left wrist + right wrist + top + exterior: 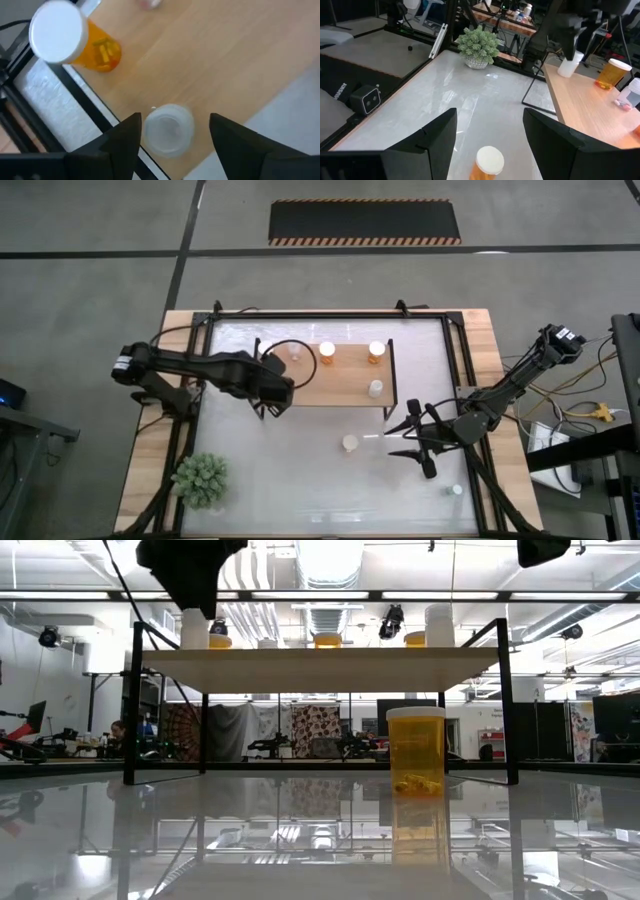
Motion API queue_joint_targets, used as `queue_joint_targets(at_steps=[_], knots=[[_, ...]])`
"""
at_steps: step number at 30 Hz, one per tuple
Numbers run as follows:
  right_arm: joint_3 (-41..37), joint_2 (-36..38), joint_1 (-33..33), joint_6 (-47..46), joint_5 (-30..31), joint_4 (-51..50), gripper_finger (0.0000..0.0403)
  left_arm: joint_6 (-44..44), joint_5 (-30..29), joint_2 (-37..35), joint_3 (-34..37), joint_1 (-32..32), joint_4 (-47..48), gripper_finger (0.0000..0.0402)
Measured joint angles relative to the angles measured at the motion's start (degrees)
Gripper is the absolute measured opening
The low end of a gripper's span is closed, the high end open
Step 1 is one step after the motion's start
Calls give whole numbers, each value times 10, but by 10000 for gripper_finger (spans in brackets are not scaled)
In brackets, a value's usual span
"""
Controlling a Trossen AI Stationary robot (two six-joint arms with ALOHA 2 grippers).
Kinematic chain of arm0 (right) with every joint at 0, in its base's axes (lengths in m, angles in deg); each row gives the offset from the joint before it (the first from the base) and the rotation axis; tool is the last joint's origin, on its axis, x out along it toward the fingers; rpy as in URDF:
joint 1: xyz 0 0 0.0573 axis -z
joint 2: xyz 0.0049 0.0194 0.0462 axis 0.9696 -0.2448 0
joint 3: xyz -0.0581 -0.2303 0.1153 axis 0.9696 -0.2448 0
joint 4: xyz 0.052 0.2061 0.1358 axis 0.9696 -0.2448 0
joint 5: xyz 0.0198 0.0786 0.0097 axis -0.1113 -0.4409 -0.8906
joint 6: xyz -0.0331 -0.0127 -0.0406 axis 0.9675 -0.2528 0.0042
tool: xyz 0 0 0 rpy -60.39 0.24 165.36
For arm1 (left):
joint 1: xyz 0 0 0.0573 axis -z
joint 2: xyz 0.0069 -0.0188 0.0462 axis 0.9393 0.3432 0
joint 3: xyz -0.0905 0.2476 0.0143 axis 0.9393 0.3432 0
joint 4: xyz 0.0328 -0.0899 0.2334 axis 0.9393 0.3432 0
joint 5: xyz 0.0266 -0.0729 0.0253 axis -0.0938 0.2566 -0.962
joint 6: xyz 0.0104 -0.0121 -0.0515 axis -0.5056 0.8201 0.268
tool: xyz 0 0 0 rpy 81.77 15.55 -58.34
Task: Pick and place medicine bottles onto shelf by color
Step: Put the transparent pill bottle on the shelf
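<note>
1. Hovering over the shelf's [340, 385] left end, the left gripper [172, 137] is spread above a white bottle [167, 129].
2. Spread wide, the right gripper [487, 145] faces an orange bottle [350, 443] standing on the table [300, 480] before the shelf.

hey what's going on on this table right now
Two robot arms are sorting medicine bottles onto a low wooden shelf. The left gripper hovers open over the shelf's left end, directly above a white bottle standing there, with an orange bottle beside it. The right gripper is open over the table, lined up on an orange bottle in front of the shelf. Several bottles already stand on the shelf, and one white bottle waits near the table's front right.
</note>
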Motion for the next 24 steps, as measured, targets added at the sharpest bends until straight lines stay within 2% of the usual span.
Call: queue_joint_targets(at_steps=[11,17,24], knots=[[0,0,0,-15,0,-2,219,-71,14,-1,-85,12,-27,217],[-1,-3,0,-27,1,3,219,-202,-3,-2,-101,39,-172,217],[-1,-3,0,-117,1,3,219,-366,-12,-2,-65,99,-351,217]])
